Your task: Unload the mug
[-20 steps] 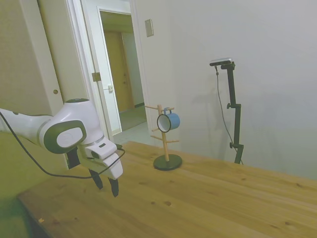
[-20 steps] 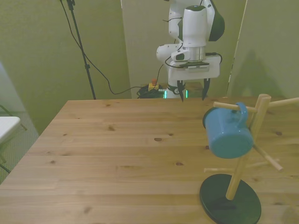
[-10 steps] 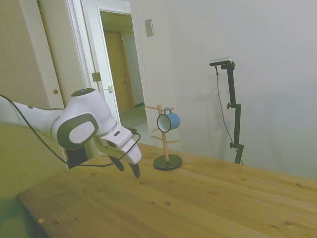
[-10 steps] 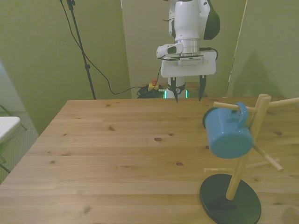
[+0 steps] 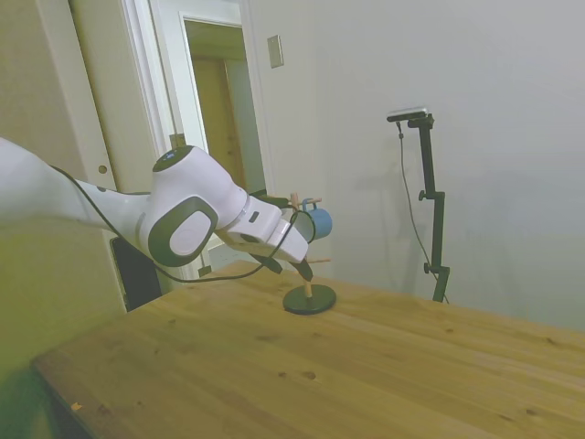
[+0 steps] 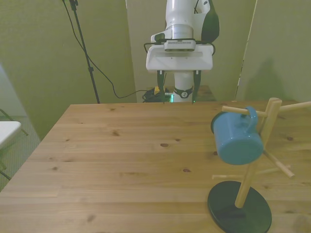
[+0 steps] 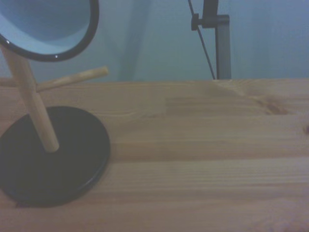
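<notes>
While the mug hangs, jaws gape well apart.

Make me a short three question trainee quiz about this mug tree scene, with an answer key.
1. True or false: the light-blue enamel mug hangs by its handle from a peg of the wooden mug tree with the black round base.
2. Is the white arm's gripper holding anything? A) the mug B) a peg C) nothing
3. In the front view, the mug tree stands at the picture's ____ side.

Key: 1 true; 2 C; 3 right.
</notes>
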Motion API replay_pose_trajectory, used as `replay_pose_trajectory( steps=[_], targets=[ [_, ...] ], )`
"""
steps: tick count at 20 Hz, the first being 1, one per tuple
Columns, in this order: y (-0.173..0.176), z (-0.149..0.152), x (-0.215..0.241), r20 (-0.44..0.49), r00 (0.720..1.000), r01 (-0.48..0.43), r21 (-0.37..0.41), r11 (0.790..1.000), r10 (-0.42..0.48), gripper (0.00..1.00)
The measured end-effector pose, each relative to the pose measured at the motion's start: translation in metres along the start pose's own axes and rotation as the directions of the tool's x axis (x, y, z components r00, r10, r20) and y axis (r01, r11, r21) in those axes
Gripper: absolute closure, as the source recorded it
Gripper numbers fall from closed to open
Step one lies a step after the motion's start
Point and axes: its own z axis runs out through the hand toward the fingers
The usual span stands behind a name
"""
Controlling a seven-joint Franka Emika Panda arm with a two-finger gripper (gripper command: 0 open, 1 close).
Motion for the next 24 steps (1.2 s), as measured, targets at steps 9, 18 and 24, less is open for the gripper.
replay_pose_trajectory(
  steps=[9, 18, 24],
  targets=[
    [-0.081, 0.023, 0.018, -0.103, 0.993, 0.066, 0.020, 0.998, -0.063, 0.00],
    [-0.125, 0.050, 0.030, -0.185, 0.981, 0.058, 0.020, 0.998, -0.053, 0.00],
    [-0.148, 0.068, 0.032, -0.169, 0.984, 0.065, -0.001, 0.998, -0.064, 0.00]
  ],
)
